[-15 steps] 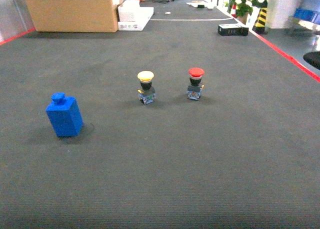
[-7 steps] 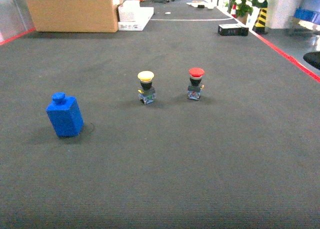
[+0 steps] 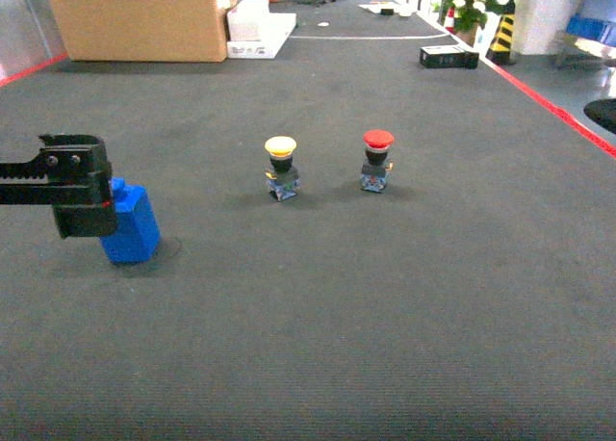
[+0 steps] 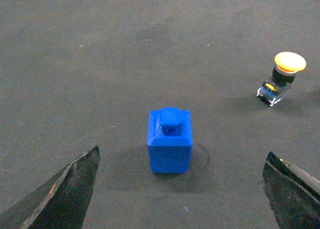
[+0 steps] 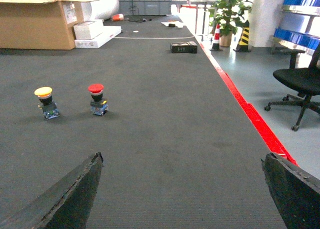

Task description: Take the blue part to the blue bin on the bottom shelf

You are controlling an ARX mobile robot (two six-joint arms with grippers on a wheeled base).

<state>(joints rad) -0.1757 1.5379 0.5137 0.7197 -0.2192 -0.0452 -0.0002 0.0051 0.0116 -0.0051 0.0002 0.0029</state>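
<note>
1. Blue part (image 4: 170,140) stands upright on the dark grey mat (image 3: 385,297), its round knob on top, well to the left of the yellow-capped push-button (image 3: 281,168).
2. Left gripper (image 3: 82,186) reaches in from the left edge of the head view and covers the part's left side; its wrist view shows the jaws spread wide, with the part between the fingertips (image 4: 75,181) and touching neither.
3. Right gripper (image 5: 182,194) has its jaws wide apart over bare mat, holding nothing.
4. Red-capped push-button (image 3: 376,160) stands just right of the yellow-capped one.
5. Cardboard box (image 3: 135,17) sits far behind the yellow-capped push-button, to its left.
</note>
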